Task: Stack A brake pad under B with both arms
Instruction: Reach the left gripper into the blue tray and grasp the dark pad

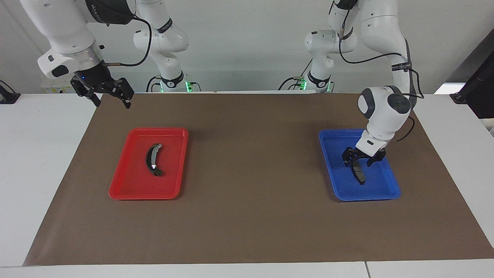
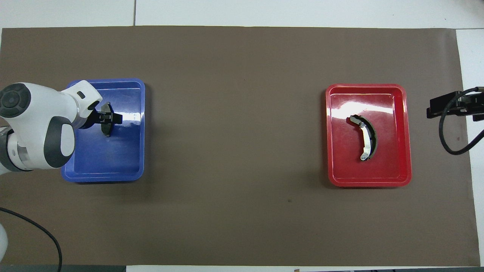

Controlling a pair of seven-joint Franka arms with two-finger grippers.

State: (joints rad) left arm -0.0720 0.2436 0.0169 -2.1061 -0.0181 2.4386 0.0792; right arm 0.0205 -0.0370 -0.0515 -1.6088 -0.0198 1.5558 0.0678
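Over the blue tray (image 1: 390,189), the left end effector (image 1: 363,159) hangs low with fingers spread either side of pad A (image 1: 358,172), not clenched, nothing gripped yet. Pad A lies flat on the tray floor, about mid-tray. Step in hand, as I read it: the left arm's pick of A.

To do it well: centre the fingers across the pad's short width, near its middle groove, so the curved piece does not pivot. Go down until the tips nearly meet the tray floor, then close. Pad is thin; a high grip would likely slip off. Lift straight up, clear of the tray rim.

Well apart from the blue tray, toward the right arm's end, pad B (image 1: 153,159) lies in the red tray (image 1: 123,185). Right end effector (image 1: 109,95) waits, released, raised over the mat's (image 1: 247,216) edge near the red tray.
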